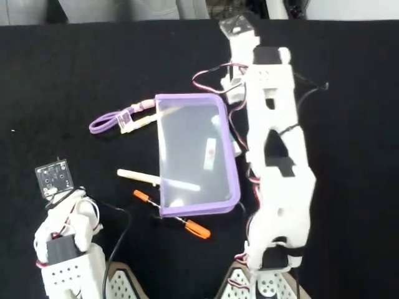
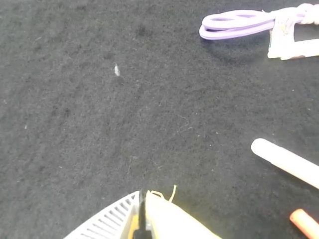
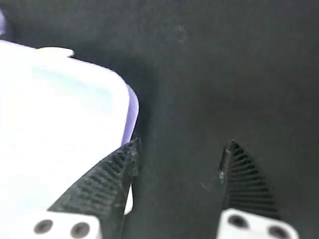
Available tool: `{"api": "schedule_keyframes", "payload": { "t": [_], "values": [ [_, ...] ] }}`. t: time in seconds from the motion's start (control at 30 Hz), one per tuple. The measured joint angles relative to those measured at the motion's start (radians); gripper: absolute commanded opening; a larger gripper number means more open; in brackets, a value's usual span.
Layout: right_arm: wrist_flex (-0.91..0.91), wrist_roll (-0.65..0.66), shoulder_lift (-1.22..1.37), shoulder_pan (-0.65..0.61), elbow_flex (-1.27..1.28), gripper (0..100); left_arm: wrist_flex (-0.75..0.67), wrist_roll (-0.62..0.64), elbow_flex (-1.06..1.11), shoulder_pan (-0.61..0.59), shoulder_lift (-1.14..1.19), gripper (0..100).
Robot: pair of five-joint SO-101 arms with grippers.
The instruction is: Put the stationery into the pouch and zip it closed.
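Observation:
The clear pouch (image 1: pixel 196 152) with a purple edge lies flat in the middle of the black table, its purple strap (image 1: pixel 112 121) trailing to the left. A small white item (image 1: pixel 210 154) shows through it. A white pen (image 1: pixel 140 177) and an orange pen (image 1: pixel 196 229) lie at its near left side, each partly overlapped by the pouch. My right gripper (image 3: pixel 183 147) is open at the pouch's far right corner (image 3: pixel 65 109), one finger beside the purple edge. My left gripper (image 2: pixel 142 199) is shut and empty, low over bare table near the front left, with the strap (image 2: pixel 239 22), white pen (image 2: pixel 289 162) and orange pen (image 2: pixel 305 221) ahead.
The right arm (image 1: pixel 277 162) stretches along the pouch's right side, with loose cables (image 1: pixel 212 73) near the pouch's far edge. The left arm's base (image 1: pixel 65 261) sits at the front left. The table's far edge (image 1: pixel 124 22) runs along the back.

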Motion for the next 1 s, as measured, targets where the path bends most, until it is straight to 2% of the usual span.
{"api": "schedule_keyframes", "payload": {
  "t": [0.23, 0.4, 0.53, 0.77, 0.87, 1.0],
  "values": [
    [0.115, -0.003, -0.456, 0.052, -0.002, 26.2, 0.0, 0.0, 0.0, 0.0, 0.0, 3],
    [0.101, -0.003, -0.812, 0.091, -0.011, 26.2, 0.0, 0.0, 0.0, 0.0, 0.0, 3],
    [0.034, -0.002, -1.002, 0.098, -0.031, 26.2, 0.0, 0.0, 0.0, 0.0, 0.0, 3],
    [-0.014, -0.002, -1.068, 0.106, -0.034, 26.2, 0.0, 0.0, 0.0, 0.0, 0.0, 3],
    [-0.049, -0.003, -1.069, 0.224, -0.034, 26.2, 0.0, 0.0, 0.0, 0.0, 0.0, 3],
    [-0.12, -0.077, -1.071, 0.373, -0.034, 26.2, 0.0, -0.002, 0.0, 0.038, 0.0, 3]
  ]
}}
